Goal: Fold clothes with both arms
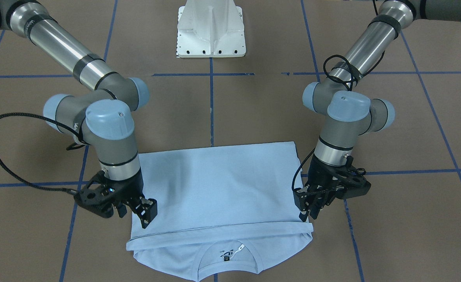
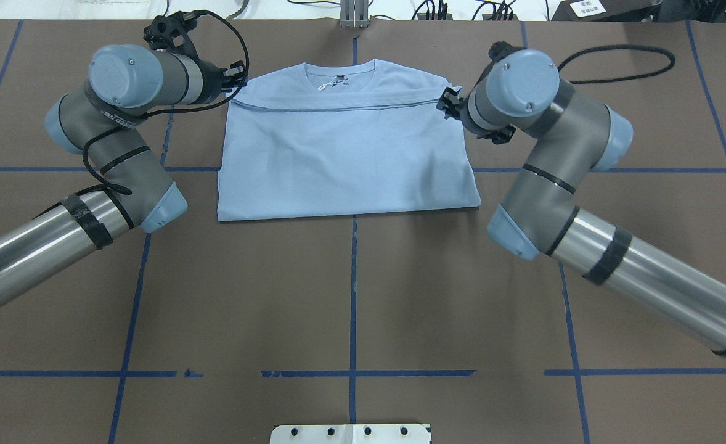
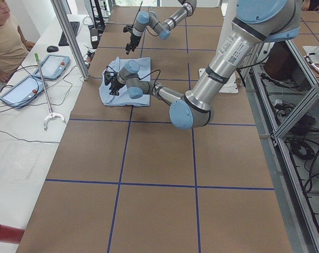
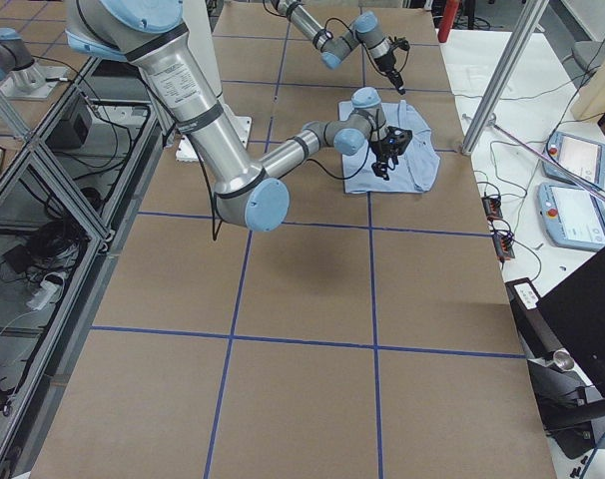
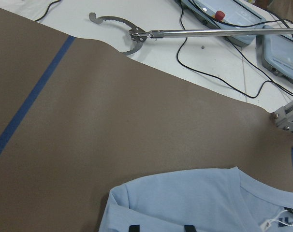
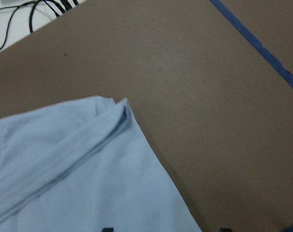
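The light blue T-shirt [image 1: 218, 184] [image 2: 344, 160] lies flat on the brown table, its lower part folded up over the chest. The round neck and white tag [image 1: 234, 250] show at the far side. My left gripper [image 1: 308, 215] [image 2: 238, 77] hovers at one end of the folded hem. Its fingertips [image 5: 132, 228] are apart over the cloth, open and holding nothing. At the other end of the hem my right gripper [image 1: 146, 219] [image 2: 446, 102] is also open, its fingertips [image 6: 108, 230] spread above the shirt [image 6: 79, 174]. The chest print is hidden by the fold.
The white pedestal base [image 1: 211, 31] stands on the robot's side of the table. Blue tape lines [image 2: 354, 277] cross the brown surface. Beyond the far edge a white bench holds a grabber tool [image 5: 137, 34], cables and control pendants [image 3: 22, 87]. A person [image 3: 4, 37] sits there.
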### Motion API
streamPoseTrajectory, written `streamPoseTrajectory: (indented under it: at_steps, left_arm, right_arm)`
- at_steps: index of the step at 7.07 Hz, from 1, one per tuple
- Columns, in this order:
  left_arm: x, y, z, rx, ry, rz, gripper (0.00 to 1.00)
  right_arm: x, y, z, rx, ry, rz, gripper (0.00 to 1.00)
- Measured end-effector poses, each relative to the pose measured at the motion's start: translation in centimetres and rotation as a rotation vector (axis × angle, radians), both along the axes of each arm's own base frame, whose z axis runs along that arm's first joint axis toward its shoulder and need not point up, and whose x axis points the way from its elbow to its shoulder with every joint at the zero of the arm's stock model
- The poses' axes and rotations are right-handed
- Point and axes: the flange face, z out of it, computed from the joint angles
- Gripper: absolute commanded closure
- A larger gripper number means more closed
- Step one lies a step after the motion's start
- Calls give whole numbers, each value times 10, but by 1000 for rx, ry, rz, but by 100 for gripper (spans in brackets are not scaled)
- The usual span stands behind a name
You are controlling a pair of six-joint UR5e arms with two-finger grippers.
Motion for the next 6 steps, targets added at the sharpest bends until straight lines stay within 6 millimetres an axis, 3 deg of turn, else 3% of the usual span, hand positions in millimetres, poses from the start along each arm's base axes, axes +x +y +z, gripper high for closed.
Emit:
streamPoseTrajectory:
  at_steps: [1, 2, 4, 6]
  left_arm:
    - [0, 1, -2, -1, 9, 0, 59]
    - [-1, 1, -3, -7, 17, -3, 59]
    - [-1, 1, -3, -18, 28, -10, 59]
    - [-1, 1, -2, -23, 31, -14, 59]
  right_arm:
    - [1, 40, 17, -37, -20, -10, 21]
    - [0, 65, 27, -64, -32, -15, 21]
    - [-8, 86, 38, -98, -36, -20, 23]
    - [-15, 90, 42, -108, -32, -26, 23]
